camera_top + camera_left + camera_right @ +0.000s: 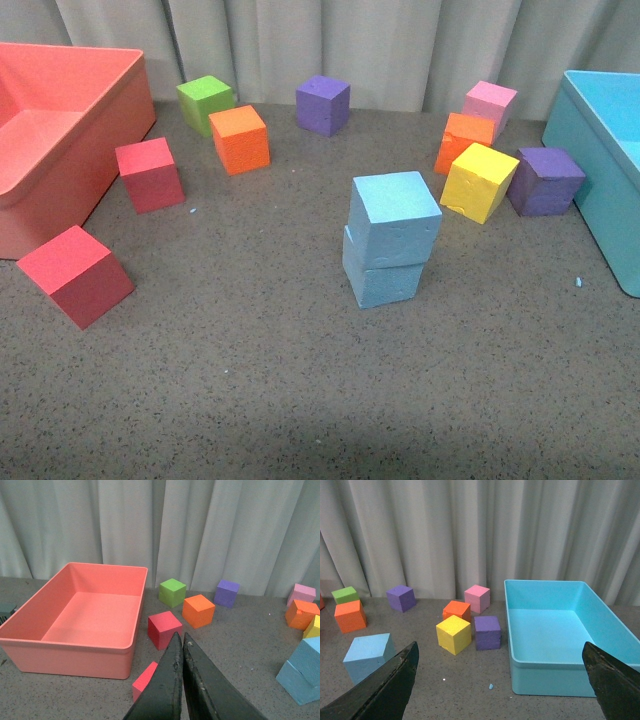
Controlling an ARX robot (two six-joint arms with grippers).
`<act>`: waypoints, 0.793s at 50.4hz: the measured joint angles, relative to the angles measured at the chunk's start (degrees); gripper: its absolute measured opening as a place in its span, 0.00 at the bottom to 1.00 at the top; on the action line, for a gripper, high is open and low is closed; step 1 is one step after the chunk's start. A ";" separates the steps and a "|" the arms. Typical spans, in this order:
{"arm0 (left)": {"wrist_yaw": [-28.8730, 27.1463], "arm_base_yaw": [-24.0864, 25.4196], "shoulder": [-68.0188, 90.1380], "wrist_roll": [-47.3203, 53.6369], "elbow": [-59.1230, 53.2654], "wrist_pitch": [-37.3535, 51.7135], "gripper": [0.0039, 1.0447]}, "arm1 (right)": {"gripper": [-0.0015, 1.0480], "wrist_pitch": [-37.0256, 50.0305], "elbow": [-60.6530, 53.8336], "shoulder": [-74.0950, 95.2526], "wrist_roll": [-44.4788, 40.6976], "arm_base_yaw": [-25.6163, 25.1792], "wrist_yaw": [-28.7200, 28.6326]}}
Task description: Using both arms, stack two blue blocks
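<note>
Two light sky-blue foam cubes stand stacked near the middle of the speckled grey surface (250, 400): the upper blue cube (394, 209) rests on the lower blue cube (384, 277), twisted a little so its edges overhang, and nothing grips either one. Neither arm appears in the front view.

In the left wrist view, the left gripper (182, 639) has its black fingers pressed together, holding nothing, above the surface near a red foam cube (164, 628) and beside the large salmon-pink plastic bin (75, 652). The blue stack sits well apart from it at the edge of that view.

In the right wrist view, the right gripper (500, 655) has its fingers (406, 665) spread wide apart and empty, with the large turquoise plastic bin (547, 680) between and beyond them.

Behind the stack, a yellow foam cube (479, 181) sits just beside an orange foam cube (464, 136) and a purple foam cube (545, 180), with a pink foam cube (489, 103) further back. Towards the grey curtain (330, 40) lie a green foam cube (206, 102), a second orange cube (239, 139) and a second purple cube (323, 103). Another red cube (76, 274) sits in front of the pink bin.
</note>
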 joint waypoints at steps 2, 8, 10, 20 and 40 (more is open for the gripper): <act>0.02 0.00 -0.50 0.00 0.00 -0.50 0.03 | 0.91 0.00 0.00 0.00 0.00 0.00 0.00; 0.02 0.00 -2.16 0.00 0.00 -2.10 0.03 | 0.91 0.00 0.00 0.00 0.02 0.00 0.00; 0.02 0.00 -2.58 0.00 0.00 -2.58 0.03 | 0.91 0.00 0.00 0.00 0.02 0.00 0.00; 0.04 0.00 -11.39 0.02 0.02 -13.09 0.03 | 0.91 0.00 0.00 0.00 0.02 0.00 0.00; 0.04 0.00 -13.44 0.00 0.02 -13.86 0.31 | 0.91 0.00 0.00 0.00 0.02 0.00 0.02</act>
